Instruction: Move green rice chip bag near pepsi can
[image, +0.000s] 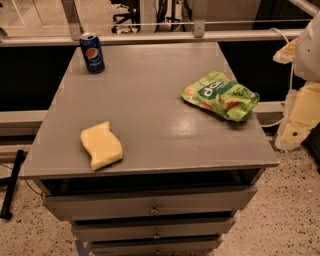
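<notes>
The green rice chip bag (220, 95) lies flat near the right edge of the grey table top (150, 100), crinkly, with white lettering. The pepsi can (92, 52) stands upright at the far left corner, blue with the round logo. The two are far apart, across the table's width. My gripper (286, 51) is at the right edge of the view, off the table's right side and raised, to the right of the bag and not touching it. The pale arm segments (303, 112) rise above it.
A wavy yellow sponge (101, 145) lies at the front left of the table. Drawers (150, 205) sit under the top. A rail and glass partition (150, 36) run behind the table. A dark bar (12, 182) leans on the floor at left.
</notes>
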